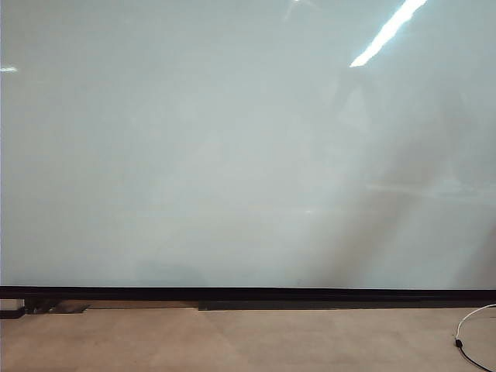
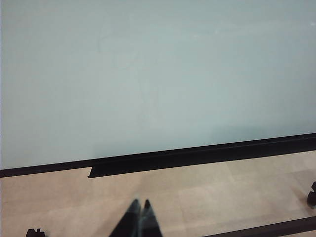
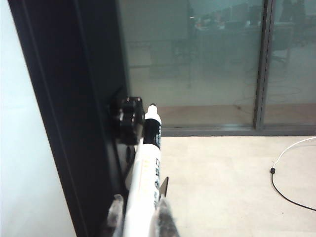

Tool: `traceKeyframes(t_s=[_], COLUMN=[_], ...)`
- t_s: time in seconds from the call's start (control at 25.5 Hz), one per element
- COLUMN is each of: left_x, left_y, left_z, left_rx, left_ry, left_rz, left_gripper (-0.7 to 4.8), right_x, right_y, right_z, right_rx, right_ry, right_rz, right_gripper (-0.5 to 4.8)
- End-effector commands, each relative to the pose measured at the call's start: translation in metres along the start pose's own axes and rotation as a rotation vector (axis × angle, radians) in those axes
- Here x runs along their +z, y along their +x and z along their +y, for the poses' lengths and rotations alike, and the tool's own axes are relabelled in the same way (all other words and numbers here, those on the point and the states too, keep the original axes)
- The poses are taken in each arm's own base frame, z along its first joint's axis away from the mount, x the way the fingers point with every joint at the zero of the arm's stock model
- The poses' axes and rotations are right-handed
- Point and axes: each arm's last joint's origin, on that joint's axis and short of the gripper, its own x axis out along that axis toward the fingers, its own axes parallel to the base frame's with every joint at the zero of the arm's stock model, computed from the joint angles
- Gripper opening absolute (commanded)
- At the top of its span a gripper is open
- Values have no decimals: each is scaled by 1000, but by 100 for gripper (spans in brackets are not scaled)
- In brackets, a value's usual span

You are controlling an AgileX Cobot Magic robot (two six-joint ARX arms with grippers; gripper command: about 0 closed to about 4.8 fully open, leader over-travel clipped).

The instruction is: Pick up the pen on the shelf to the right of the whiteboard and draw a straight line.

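The whiteboard [image 1: 232, 147], glossy and pale, fills the exterior view with a black strip [image 1: 248, 294] along its lower edge; no stroke shows on it. Neither gripper appears in that view. In the right wrist view the pen [image 3: 147, 168], a white barrel with a black band, lies along the board's black side frame [image 3: 64, 98]. Its tip points past a small black knob [image 3: 129, 118]. My right gripper [image 3: 141, 201] has a finger pressed on each side of the barrel. My left gripper [image 2: 140, 203] hangs shut and empty over the tan floor, facing the whiteboard [image 2: 148, 74].
A white and black cable [image 1: 469, 333] lies on the floor at the right, the same cable [image 3: 284, 173] showing in the right wrist view. A glass wall [image 3: 207, 64] stands beyond the board's edge. A black tray [image 2: 148, 165] runs under the board.
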Motion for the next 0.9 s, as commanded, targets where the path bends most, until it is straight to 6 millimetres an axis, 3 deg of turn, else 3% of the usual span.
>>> traceKeyframes(t_s=[0.04,0.43,0.63,0.74,0.9], left_x=[2,2,2,3,6], left_y=[0,0,0,0,0], left_z=[0,0,0,0,0], left_rx=[-7,-7,-6,-1,2], left_ry=[5,2,2,-2,0], left_rz=[-10,-11,-14,-19,-53], left_gripper=[-5,-5,-5,-5,-5], right_x=[9,31,62,82,89], right_y=[-1,-27,-38,-55,-72], right_z=[-1,-28,-6,16,41], right_rx=[-22,-258,-290,-408,-470], right_ry=[-26,-15,-45,-35,11], right_rz=[-30,35,34,39,88], right_gripper=[-1,-2,-2,-3,-2])
